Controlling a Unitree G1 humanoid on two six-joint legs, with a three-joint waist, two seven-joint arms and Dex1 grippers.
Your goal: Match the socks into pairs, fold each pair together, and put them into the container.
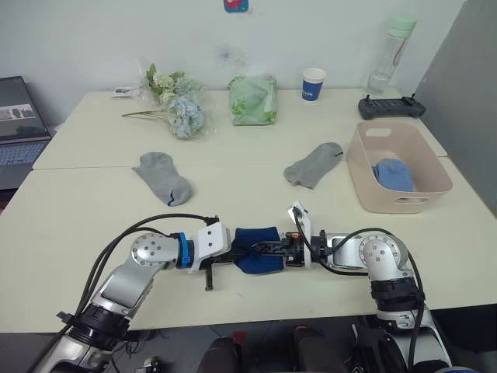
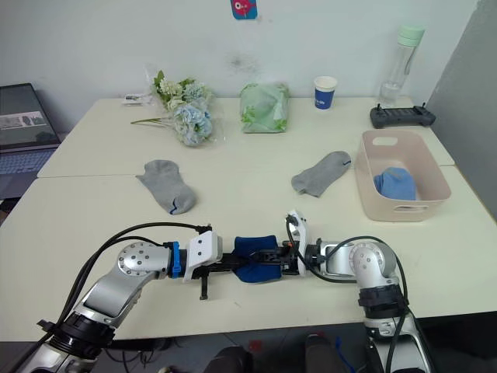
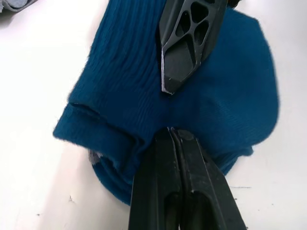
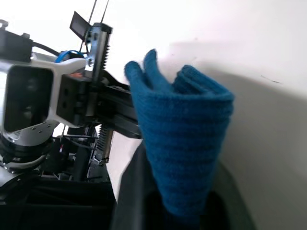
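Navy socks (image 1: 256, 247) are bunched on the near table edge, met by both grippers from opposite sides. The left gripper (image 3: 175, 136) is pressed onto them with its fingers together, while the right gripper (image 1: 268, 247) is clamped on the fabric. Two grey socks (image 1: 163, 177) lie apart farther back; light blue socks (image 1: 394, 174) sit in the pink container (image 1: 404, 202).

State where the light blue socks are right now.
The light blue socks lie inside the pink container, on the table's right side, beyond the right gripper.
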